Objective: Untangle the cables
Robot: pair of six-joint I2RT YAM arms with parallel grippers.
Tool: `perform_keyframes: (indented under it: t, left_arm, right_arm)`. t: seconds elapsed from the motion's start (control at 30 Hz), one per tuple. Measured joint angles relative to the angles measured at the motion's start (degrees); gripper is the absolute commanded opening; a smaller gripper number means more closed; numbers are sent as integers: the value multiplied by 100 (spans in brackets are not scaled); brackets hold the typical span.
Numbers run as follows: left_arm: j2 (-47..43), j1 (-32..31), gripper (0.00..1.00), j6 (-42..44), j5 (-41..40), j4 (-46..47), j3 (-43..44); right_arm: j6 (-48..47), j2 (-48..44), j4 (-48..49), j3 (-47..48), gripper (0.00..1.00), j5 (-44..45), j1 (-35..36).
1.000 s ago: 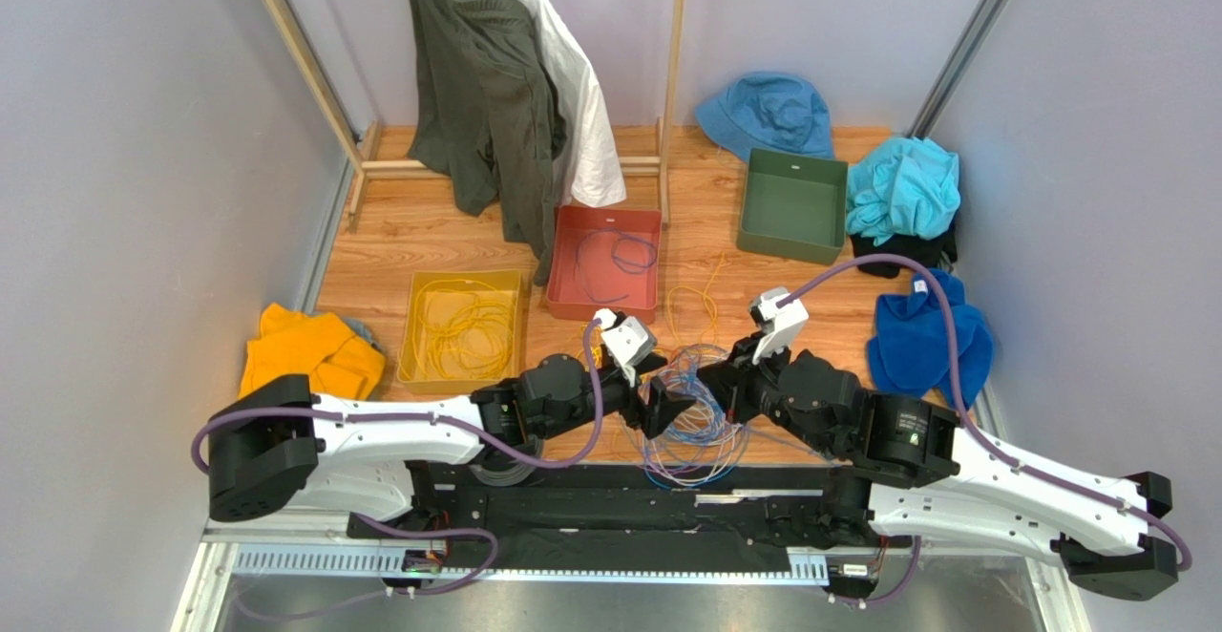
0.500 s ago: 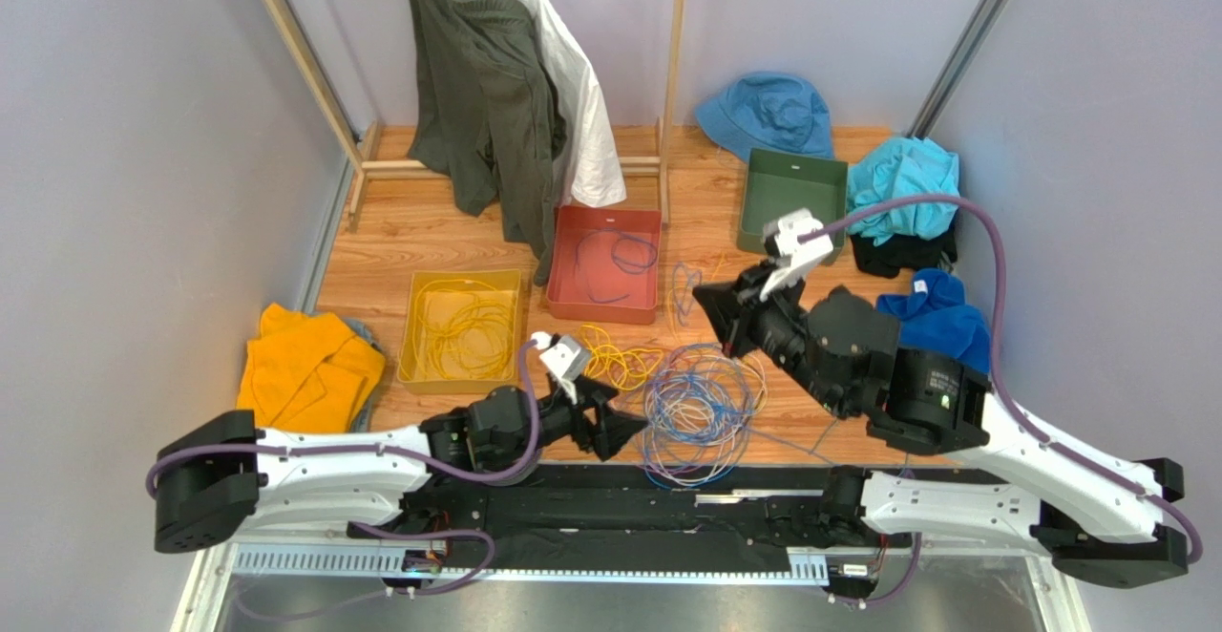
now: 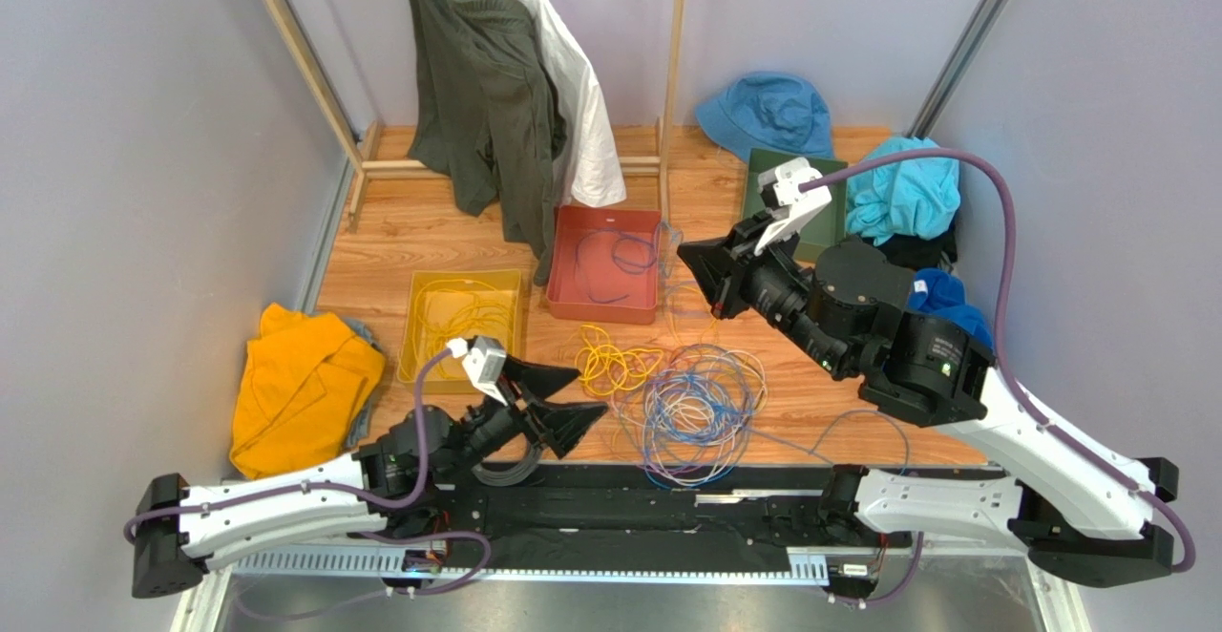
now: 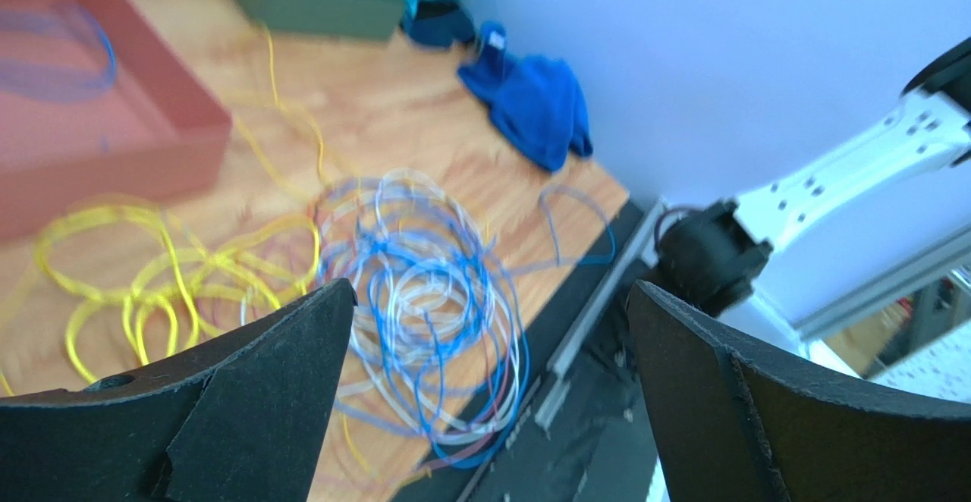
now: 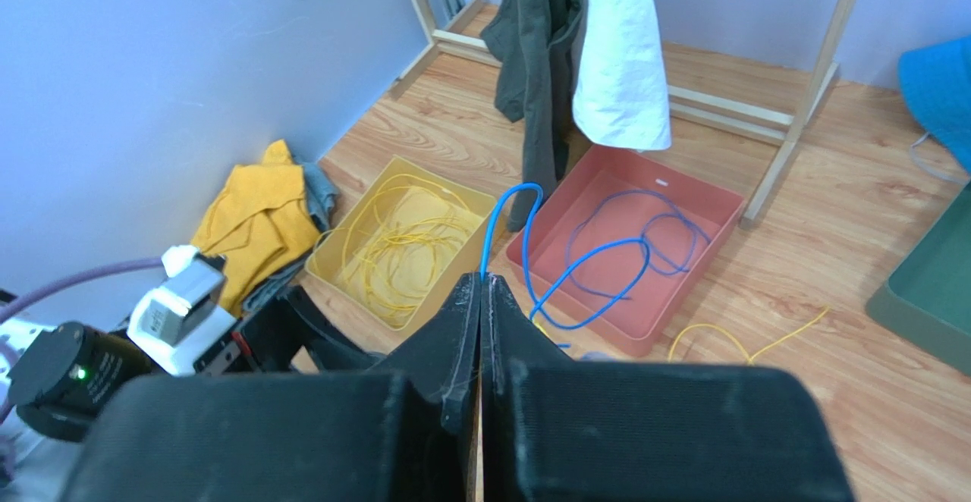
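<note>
The right arm has gone up and away from the pile, toward the top middle of the overhead view. The left arm has pulled back to the lower left. The pile now lies in the open, no longer under the two arms.

The right gripper (image 3: 689, 261) has its jaws pressed together on a thin blue cable (image 5: 492, 229). In the right wrist view the cable comes out from between the fingertips and curls above the red tray (image 3: 649, 263). That tray already has blue cable in it. The yellow tray (image 3: 419, 331) to its left has yellow cable in it. So I think the colours each get their own tray, and this blue one is held high so it can be dropped in the red one.

The left gripper (image 3: 588, 397) has its jaws wide apart and holds nothing. It sits low, left of the pile, and looks at it. I think it backed off to make room and is ready to grab again.

The rest of the cables are on the wooden table (image 3: 402, 231), in the lower middle. The blue loops (image 3: 699, 406) sit beside the yellow loops (image 3: 614, 364), touching where they meet.
</note>
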Motion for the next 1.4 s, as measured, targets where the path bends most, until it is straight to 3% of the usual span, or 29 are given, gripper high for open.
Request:
perform_keyframes:
  t: [0.2, 0.53, 0.7, 0.8, 0.9, 1.0, 1.03, 1.07, 1.1, 1.23, 1.3, 1.33, 1.4]
  left_arm:
    - [374, 0, 99, 1003, -26, 212, 691]
    - [3235, 0, 99, 2048, 411, 1478, 1534]
    - [4157, 59, 97, 2271, 382, 1902, 1967]
    - [4391, 236, 90, 2282, 396, 2201, 2127]
    - [4448, 411, 72, 2273, 417, 2404, 2151]
    - [4520, 551, 44, 2234, 525, 2500, 2173]
    - [4553, 566, 38, 2208, 560, 2511, 2184]
    - [4583, 573, 25, 2194, 636, 2522, 2194]
    - [4601, 573, 4, 2162, 695, 2527, 2194]
    - [4540, 573, 0, 1965, 911, 2437, 2179]
    - [4325, 573, 0, 1860, 1010, 2269, 2114]
    - [4170, 575, 0, 1805, 1036, 2070, 2103]
    - [3724, 573, 0, 1668, 1049, 1486, 2133]
  right_arm:
    - [297, -256, -98, -87, 0, -345, 0]
    - [835, -297, -122, -96, 0, -1051, 4]
    - [942, -343, -203, -96, 0, -1235, 11]
    - [984, -468, -289, -96, 0, -1272, 15]
    - [1003, -682, -286, -144, 0, -1274, 15]
    - [1008, -892, -286, -243, 0, -1268, 15]
    - [1010, -949, -289, -269, 0, -1266, 15]
    - [1010, -990, -289, -286, 0, -1259, 15]
    - [1012, -1019, -286, -302, 0, -1244, 15]
    - [1025, -1071, -282, -428, 0, -1215, 15]
    - [1025, -1093, -278, -544, 16, -1180, 15]
    - [1036, -1117, -278, -623, 31, -1169, 15]
    - [1064, -1165, -264, -769, 39, -1110, 15]
